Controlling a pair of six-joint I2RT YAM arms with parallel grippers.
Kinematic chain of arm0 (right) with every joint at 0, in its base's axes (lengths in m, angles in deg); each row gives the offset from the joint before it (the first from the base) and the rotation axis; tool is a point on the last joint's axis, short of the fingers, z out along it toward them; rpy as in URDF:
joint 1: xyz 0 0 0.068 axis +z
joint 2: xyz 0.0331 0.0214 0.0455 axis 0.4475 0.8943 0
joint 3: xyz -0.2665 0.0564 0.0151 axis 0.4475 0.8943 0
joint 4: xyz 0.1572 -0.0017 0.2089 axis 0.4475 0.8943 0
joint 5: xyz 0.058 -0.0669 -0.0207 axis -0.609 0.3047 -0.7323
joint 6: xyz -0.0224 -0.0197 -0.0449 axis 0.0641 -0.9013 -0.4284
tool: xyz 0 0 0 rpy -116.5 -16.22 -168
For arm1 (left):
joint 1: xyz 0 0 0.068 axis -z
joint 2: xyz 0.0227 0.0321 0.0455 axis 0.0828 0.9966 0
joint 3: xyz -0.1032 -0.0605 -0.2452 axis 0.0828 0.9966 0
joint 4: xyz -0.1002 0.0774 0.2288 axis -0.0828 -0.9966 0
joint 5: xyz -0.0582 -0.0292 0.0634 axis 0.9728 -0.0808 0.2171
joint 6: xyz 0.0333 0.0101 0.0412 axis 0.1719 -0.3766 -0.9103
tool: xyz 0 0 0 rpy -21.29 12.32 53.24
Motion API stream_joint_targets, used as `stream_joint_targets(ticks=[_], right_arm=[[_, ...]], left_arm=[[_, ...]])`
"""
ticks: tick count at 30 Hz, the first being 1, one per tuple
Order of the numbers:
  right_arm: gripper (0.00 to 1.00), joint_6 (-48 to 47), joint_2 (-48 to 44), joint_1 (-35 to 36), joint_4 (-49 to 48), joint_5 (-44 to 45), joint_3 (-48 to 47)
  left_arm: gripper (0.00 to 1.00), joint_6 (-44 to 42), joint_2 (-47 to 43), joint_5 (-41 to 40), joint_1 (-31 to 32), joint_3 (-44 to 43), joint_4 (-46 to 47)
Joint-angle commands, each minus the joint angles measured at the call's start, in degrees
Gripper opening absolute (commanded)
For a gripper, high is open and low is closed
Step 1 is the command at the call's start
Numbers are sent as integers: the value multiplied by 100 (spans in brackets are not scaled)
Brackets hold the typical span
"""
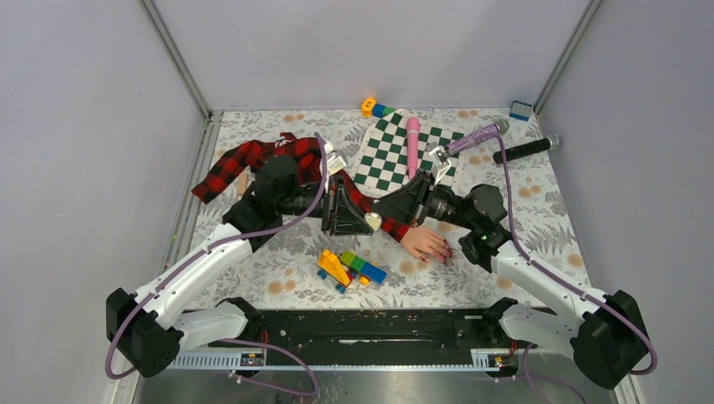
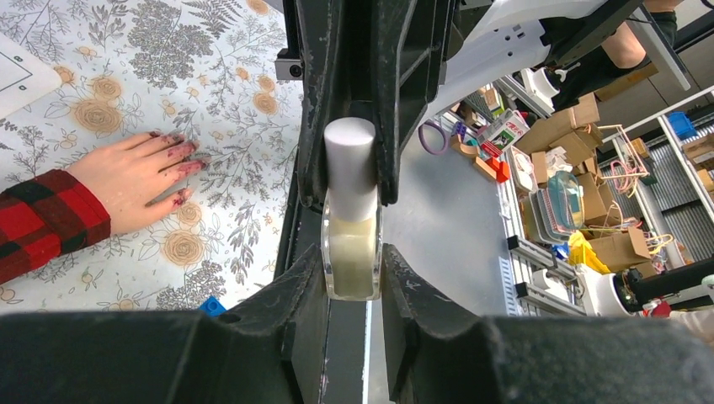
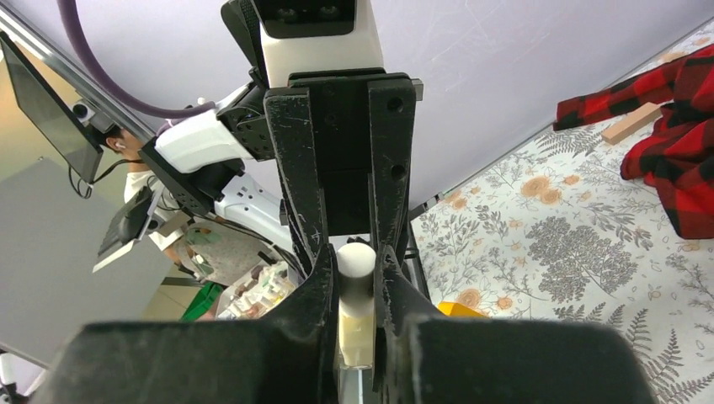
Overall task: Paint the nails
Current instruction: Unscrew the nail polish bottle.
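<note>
A small pale bottle (image 1: pixel 371 221) hangs between my two grippers above the middle of the table. My left gripper (image 2: pixel 354 282) is shut on the bottle's glass body (image 2: pixel 352 252). My right gripper (image 3: pixel 357 290) is shut on its white cap (image 3: pixel 356 259), reaching in from the opposite side. The pale mannequin hand (image 1: pixel 423 242) lies flat on the floral cloth just right of the grippers, its red-black plaid sleeve (image 2: pixel 42 223) running under them. The nails (image 2: pixel 187 156) show smeared dark red.
A pile of coloured toy bricks (image 1: pixel 349 268) lies in front of the grippers. A green checkered mat (image 1: pixel 396 160) with a pink stick (image 1: pixel 412 145) lies behind them. A purple handle (image 1: pixel 476 135), a black cylinder (image 1: pixel 526 150) and loose bricks (image 1: pixel 375 108) sit at the back.
</note>
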Motion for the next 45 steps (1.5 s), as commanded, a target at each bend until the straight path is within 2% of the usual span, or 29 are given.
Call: stream_joint_targets(ticks=[1,3,5,8,10,15,19,24,27,31,36,39,42,43,44,45], right_arm=[[0,38,-133,29,-219,41,-219],[0,47,-149,27,-305,94,-181],[0,66,-168,29,-420,156,-137],[0,103,-203,26,-592,242,-80],[0,104,-207,29,-655,267,-68],[0,89,-239,24,-745,386,-25],[0,52,-232,21,-770,439,-7],[0,34,-207,29,-766,447,6],[0,35,-203,28,-773,462,19],[0,-17,-193,28,-734,487,25],[0,-64,-178,28,-691,520,55],[0,-135,-177,29,-585,535,54],[0,-324,-184,28,-255,593,-7],[5,-420,-206,29,-72,641,-46],[15,-514,-231,28,143,685,-101],[29,-604,-270,26,356,732,-154]], left_arm=[[9,124,-7,-95,-6,-57,588],[30,268,27,-96,-7,-14,758],[46,467,59,-63,-7,71,1068],[57,678,106,-29,-10,182,1355],[60,770,118,-36,-10,218,1477],[59,903,153,-52,-5,291,1618],[47,1141,187,-24,-8,385,1945],[46,1545,240,26,5,512,2513],[38,1627,270,35,1,529,2657],[35,1715,313,47,5,536,2778],[18,1699,342,54,26,532,2802],[0,1570,339,37,43,502,2613],[0,1062,311,27,52,258,1977],[0,791,308,-8,57,103,1600],[0,481,301,-66,58,-82,1030],[0,213,302,-147,58,-254,596]])
